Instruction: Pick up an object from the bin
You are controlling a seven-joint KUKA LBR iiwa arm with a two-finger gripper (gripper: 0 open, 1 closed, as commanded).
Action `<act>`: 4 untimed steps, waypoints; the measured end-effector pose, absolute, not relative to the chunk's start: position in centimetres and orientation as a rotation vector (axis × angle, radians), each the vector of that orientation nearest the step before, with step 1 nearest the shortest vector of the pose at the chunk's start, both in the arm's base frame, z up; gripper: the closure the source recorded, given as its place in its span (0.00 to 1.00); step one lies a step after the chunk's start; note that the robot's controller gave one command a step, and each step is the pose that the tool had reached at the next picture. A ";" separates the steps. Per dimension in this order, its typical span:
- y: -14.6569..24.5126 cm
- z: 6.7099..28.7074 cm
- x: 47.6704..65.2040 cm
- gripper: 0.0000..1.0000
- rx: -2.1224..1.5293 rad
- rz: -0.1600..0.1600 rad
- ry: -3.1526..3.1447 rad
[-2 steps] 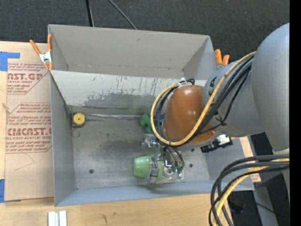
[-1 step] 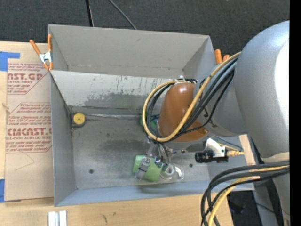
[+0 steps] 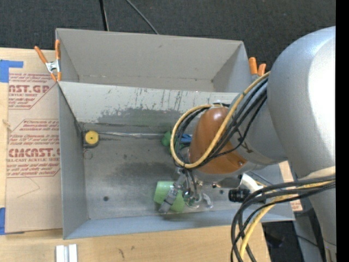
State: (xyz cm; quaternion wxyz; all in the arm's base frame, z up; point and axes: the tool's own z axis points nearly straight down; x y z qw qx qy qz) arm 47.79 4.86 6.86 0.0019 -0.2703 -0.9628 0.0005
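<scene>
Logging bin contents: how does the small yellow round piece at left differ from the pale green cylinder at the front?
The small yellow round piece is smaller than the pale green cylinder. The yellow piece lies alone by the left wall; the green cylinder lies right beside the gripper. Both rest on the bin floor.

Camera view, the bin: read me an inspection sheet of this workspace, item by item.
Surface: grey metal bin, floor scuffed.
Job's things: pale green rounded block by the near wall.
Clutter: small yellow round disc at left; green piece and blue piece mid-floor, partly behind the arm.
End effector: low in the bin, beside that block.
Cables: yellow and black cables looping round the orange wrist cover.
Surroundings: dark floor beyond the bin.
</scene>
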 end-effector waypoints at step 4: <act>8.0 19.2 48.4 1.00 -0.219 -0.003 -3.137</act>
